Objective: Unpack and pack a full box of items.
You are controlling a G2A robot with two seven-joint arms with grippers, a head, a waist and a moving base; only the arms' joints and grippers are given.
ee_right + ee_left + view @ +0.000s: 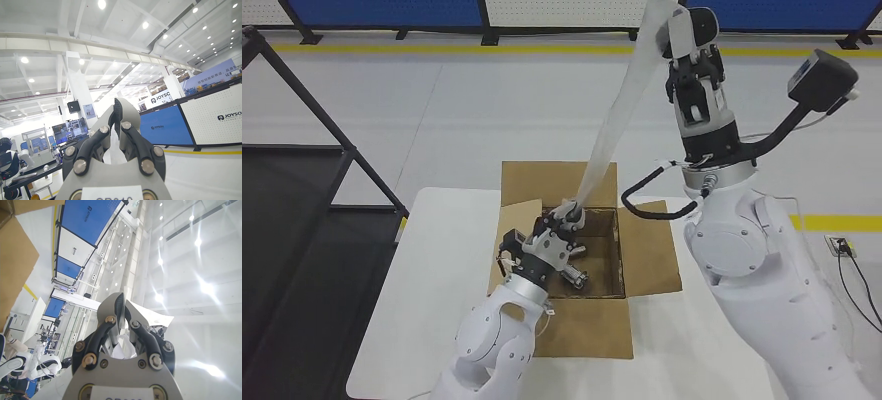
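At box (557, 182) on table (442, 285), left gripper (122, 301) pinches lower end of white sheet (617, 110). Right gripper (117, 106), raised high, pinches its upper end.

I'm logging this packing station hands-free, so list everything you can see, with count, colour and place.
cardboard box: one, brown, flaps open, on the table
sheet: one, white and translucent, stretched from the box up to the raised arm
packed items: count cannot be told, dark with metallic parts, inside the box
table: one, white, under the box
metal frame: one, black, standing beside the table
partition panels: several, blue and white, along the far floor
floor line: one, yellow, in front of the panels
left hand: one, grey and black, at the box opening, shut on the sheet's lower end
right hand: one, grey and black, raised high, shut, at the sheet's upper end
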